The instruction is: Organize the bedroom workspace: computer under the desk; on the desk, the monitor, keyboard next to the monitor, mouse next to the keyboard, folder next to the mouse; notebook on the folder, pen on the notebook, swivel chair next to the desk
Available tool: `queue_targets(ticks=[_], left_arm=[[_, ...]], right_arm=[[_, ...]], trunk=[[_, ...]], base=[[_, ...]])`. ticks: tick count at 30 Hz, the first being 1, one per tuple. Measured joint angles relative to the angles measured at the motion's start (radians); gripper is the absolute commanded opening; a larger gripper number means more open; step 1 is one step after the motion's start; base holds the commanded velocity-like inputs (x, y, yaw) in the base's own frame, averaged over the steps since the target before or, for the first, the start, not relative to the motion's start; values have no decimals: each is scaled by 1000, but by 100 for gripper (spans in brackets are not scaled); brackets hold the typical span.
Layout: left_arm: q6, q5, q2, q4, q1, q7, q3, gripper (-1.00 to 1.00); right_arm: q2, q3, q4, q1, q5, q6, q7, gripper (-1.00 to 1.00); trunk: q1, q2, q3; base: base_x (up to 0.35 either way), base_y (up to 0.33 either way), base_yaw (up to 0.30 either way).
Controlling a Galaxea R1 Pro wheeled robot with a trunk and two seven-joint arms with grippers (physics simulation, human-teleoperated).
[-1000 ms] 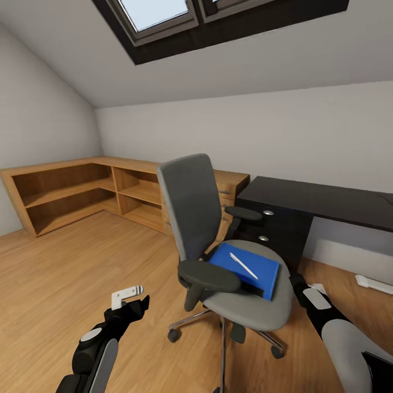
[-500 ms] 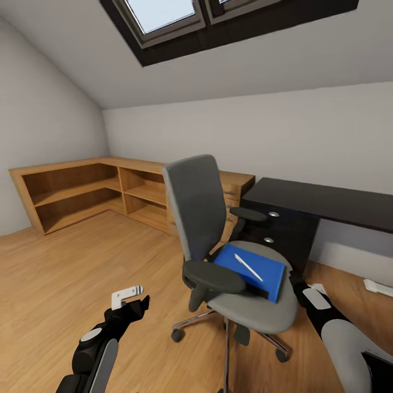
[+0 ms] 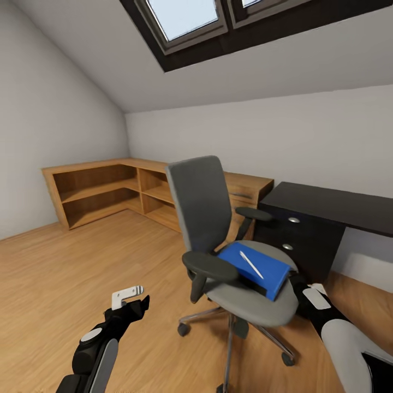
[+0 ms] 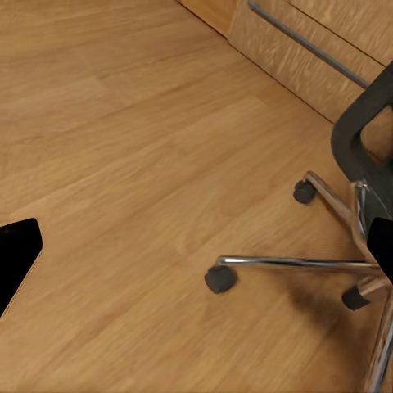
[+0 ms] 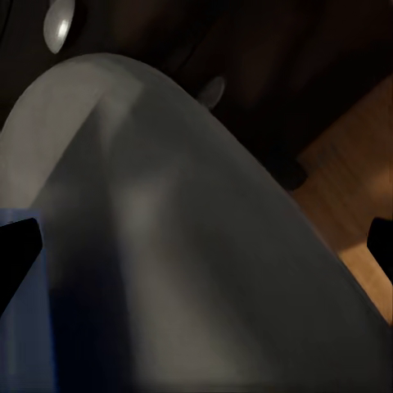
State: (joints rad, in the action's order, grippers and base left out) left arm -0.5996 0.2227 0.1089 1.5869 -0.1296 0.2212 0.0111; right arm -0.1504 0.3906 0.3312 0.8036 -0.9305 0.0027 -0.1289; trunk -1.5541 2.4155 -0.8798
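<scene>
One thick, light, stiff folder lies on the swivel chair; grab its edge. Right claw looks open; left claw, too.

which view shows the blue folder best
The head view: the folder lies whole on the swivel chair seat, the pen on top. The right wrist view catches just a blurred blue corner against the grey seat. The left wrist view looks at the chair's chrome base and floor.
</scene>
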Motion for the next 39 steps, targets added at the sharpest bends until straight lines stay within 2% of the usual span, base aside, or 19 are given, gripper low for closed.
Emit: queue_targets(ticks=[20, 24, 27, 39], left_arm=[[0, 1, 1, -15, 0, 2, 17, 100], [0, 0, 0, -24, 0, 7, 47, 100], [0, 0, 0, -32, 0, 9, 56, 100], [0, 0, 2, -45, 0, 9, 60, 100]], right_arm=[[1, 1, 0, 0, 3, -1, 4, 100], [1, 1, 0, 0, 3, -1, 4, 100], [1, 0, 0, 0, 2, -1, 5, 100], [2, -1, 2, 0, -1, 0, 4, 100]], trunk=[[0, 0, 19], [0, 0, 23], [0, 0, 26], [0, 0, 34]], base=[[0, 0, 219], [0, 0, 220], [0, 0, 220], [-7, 0, 143]])
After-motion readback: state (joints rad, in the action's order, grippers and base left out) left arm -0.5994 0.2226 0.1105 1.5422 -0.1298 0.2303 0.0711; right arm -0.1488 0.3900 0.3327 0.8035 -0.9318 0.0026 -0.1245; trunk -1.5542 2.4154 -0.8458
